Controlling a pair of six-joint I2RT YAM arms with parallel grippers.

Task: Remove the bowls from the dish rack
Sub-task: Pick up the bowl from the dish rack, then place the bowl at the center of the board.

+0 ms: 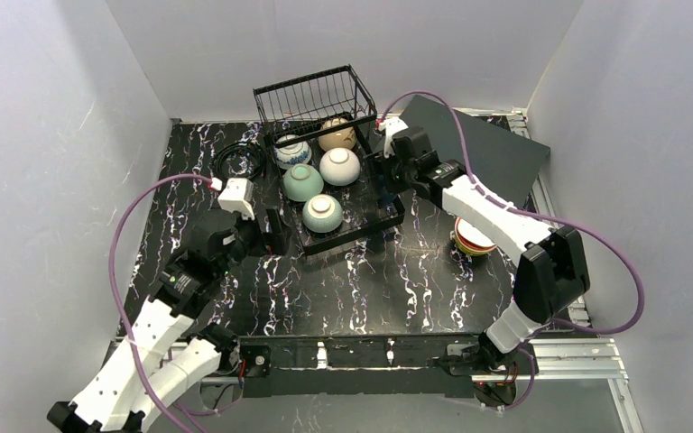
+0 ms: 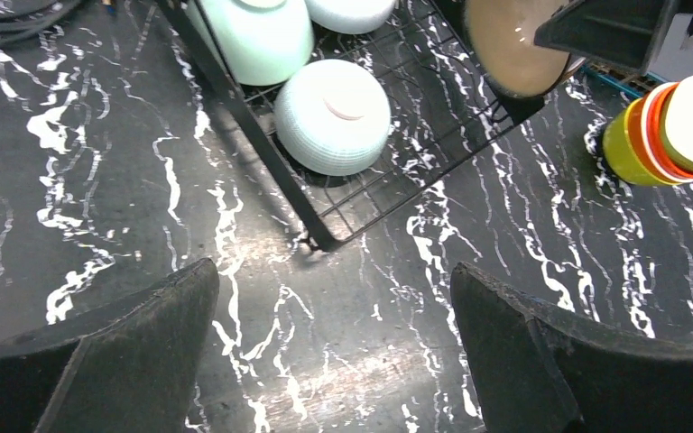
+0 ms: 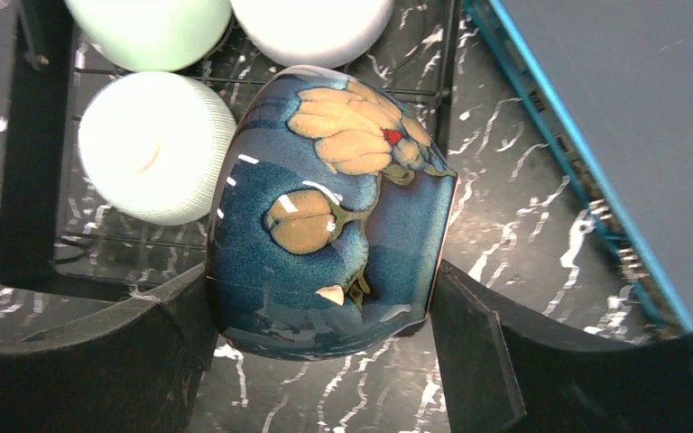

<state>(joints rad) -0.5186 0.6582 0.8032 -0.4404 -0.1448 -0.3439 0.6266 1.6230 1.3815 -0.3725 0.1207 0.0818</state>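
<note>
sideways, blue bowl (image 3: 334,207) gripped by right end effector (image 3: 325,275); left end effector (image 2: 332,271) gapes empty.

Top view: bright, even, diffuse light from above. Light grey walls (image 1: 54,135) well short of clipping. Black marbled tabletop (image 1: 397,280) dark; shadows under arms soft, faint. Focus sharp; slight wide-angle lean at frame edges.
Left wrist view: broad dull glare on tabletop at centre. Left gripper fingers (image 2: 135,361) underexposed, soft-focus. Pale green ribbed bowl (image 2: 334,117) bright, ribbing readable.
Right wrist view: blue glazed bowl (image 3: 325,216) shows small white specular streaks. Right gripper fingers (image 3: 81,370) near black, little detail.
</note>
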